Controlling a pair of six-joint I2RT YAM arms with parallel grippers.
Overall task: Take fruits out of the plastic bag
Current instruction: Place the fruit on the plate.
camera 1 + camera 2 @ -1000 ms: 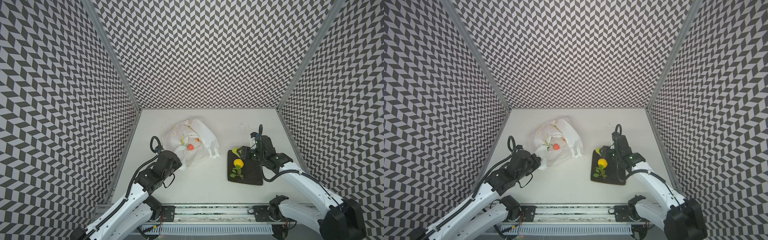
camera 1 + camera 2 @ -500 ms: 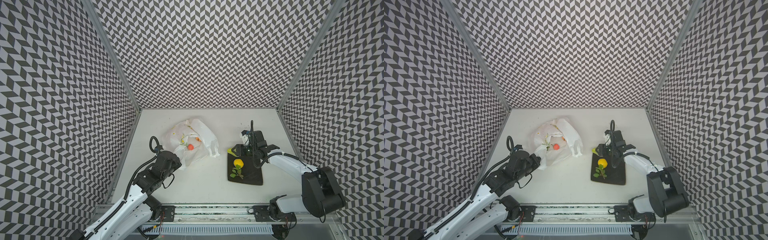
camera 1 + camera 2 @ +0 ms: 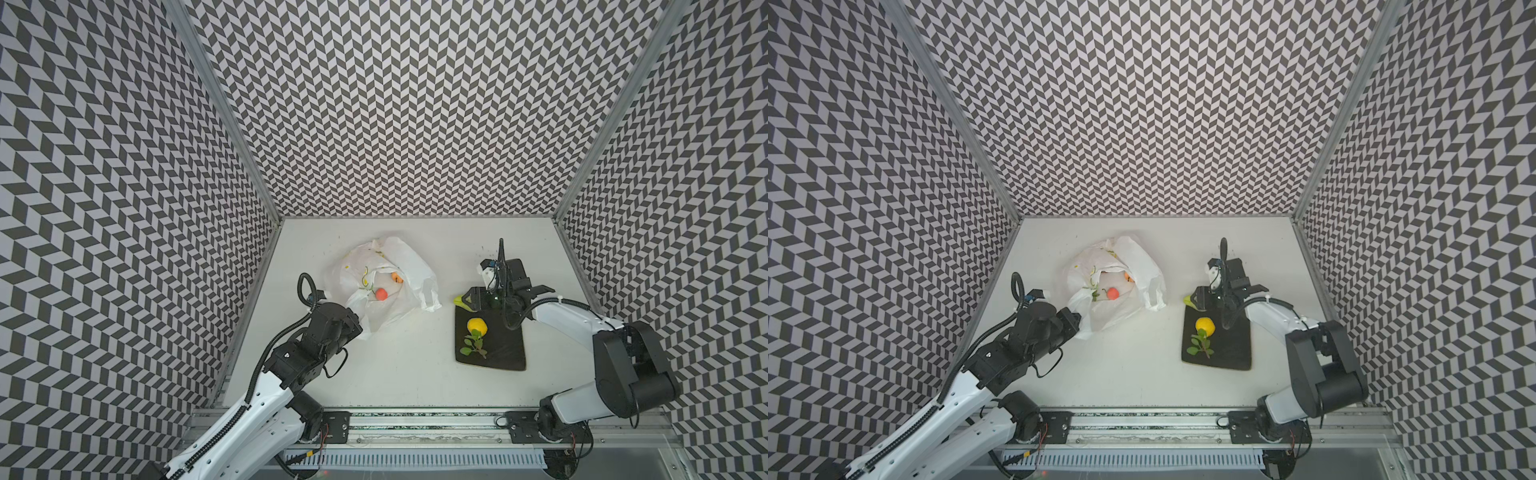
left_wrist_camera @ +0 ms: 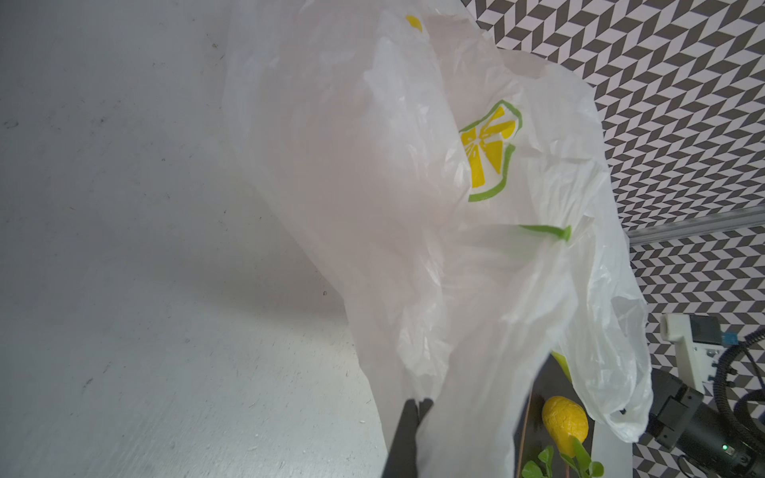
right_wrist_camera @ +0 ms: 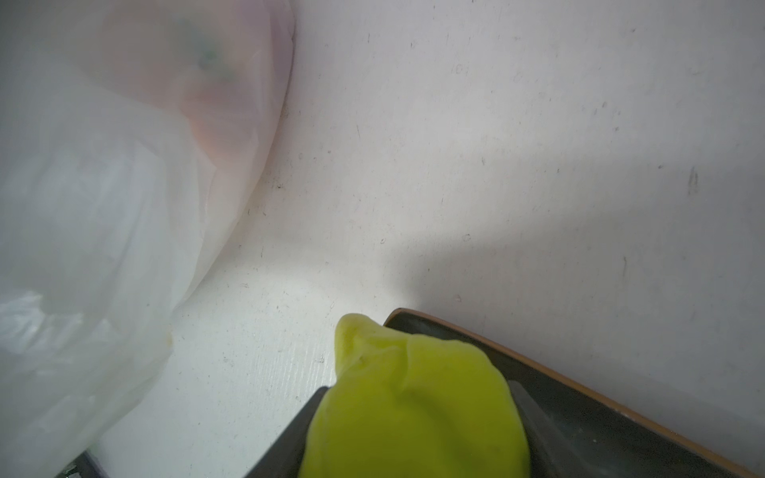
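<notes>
The bag (image 3: 390, 286), left of centre in a top view, is thin translucent white plastic film, crinkled, with a soft sheen on its folds. The table (image 3: 395, 374) is matt white, finely scuffed. The plate (image 3: 503, 345), right of centre, looks dark and matt with a brownish edge. The lemon (image 4: 565, 418) has pebbled skin; the pear (image 5: 414, 405) is smooth, dull, creased. The rail (image 3: 415, 419) along the lower edge is bare metal.
</notes>
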